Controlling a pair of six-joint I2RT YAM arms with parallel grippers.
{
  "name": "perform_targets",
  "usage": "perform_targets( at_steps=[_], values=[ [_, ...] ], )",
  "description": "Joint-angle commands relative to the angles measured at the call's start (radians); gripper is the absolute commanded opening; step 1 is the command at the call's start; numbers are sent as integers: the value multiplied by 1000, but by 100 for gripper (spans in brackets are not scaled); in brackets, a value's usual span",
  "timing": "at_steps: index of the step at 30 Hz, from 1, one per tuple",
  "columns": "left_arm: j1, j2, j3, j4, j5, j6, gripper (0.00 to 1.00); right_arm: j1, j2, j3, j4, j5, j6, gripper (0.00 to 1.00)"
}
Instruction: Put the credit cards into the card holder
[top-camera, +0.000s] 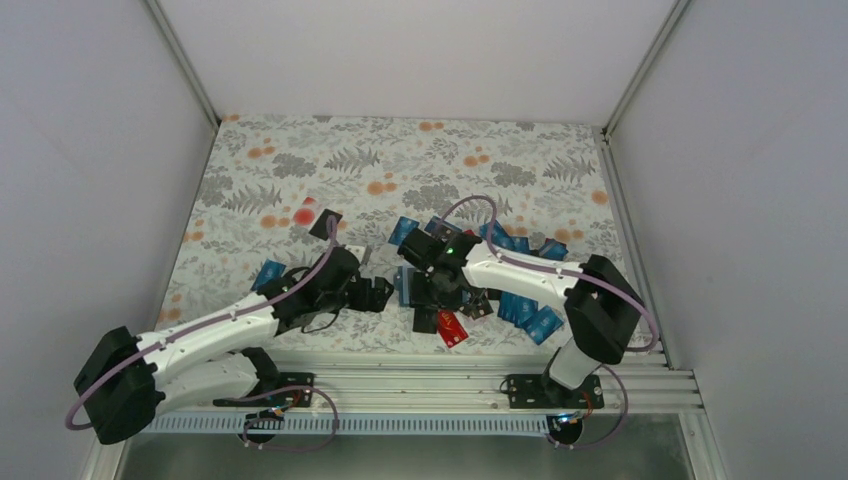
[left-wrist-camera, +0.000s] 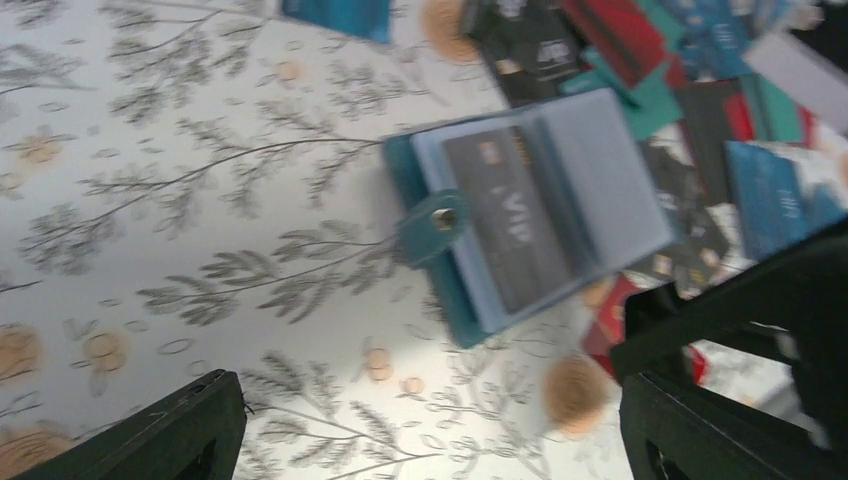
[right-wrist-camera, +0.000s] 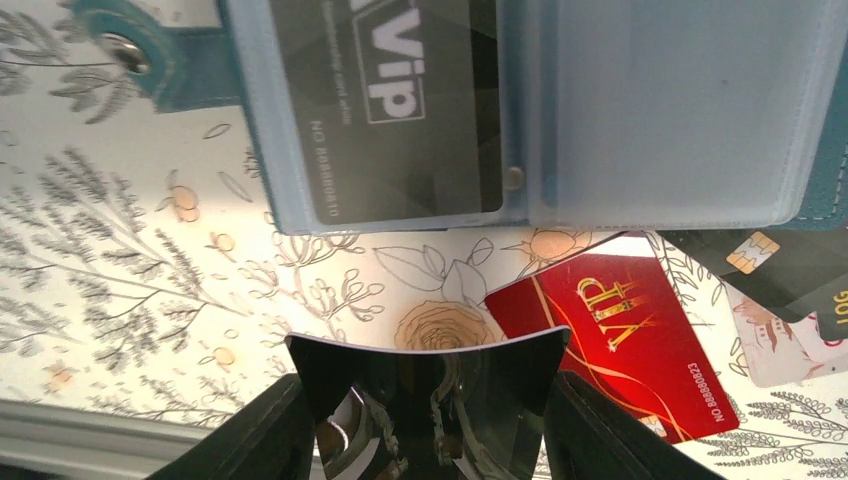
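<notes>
The teal card holder lies open on the flowered cloth with its snap tab to the left, and a grey VIP card sits in one clear sleeve. My right gripper is shut on a glossy black credit card, which bows between the fingers just in front of the holder's open edge. My left gripper stands open over bare cloth, a little short of the holder, and holds nothing. Loose credit cards lie beside and behind the holder, and a red VIP one lies in front of it.
Several blue cards are spread to the right of the holder. A red card and a black one lie farther back on the left, and a blue one lies beside the left arm. White walls close in the cloth.
</notes>
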Motion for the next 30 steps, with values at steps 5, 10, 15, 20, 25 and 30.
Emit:
perform_targets(
  at_steps=[5, 10, 15, 20, 25, 30],
  values=[
    [-4, -126, -30, 169, 293, 24, 87, -34, -110, 30, 34, -3, -49, 56],
    [-3, -150, -79, 278, 396, 9, 76, -53, -156, 44, 59, -35, -78, 56],
    [-3, -174, -107, 330, 423, 6, 70, -73, -211, 38, 74, -61, -98, 55],
    [-3, -142, -103, 360, 425, -6, 63, -76, -259, 15, 109, -87, -103, 55],
    [-4, -78, -99, 430, 435, -36, 56, -76, -296, -8, 140, -101, -106, 55],
    [-3, -57, -102, 468, 404, -80, 41, -76, -317, -35, 150, -111, -111, 55]
  ],
)
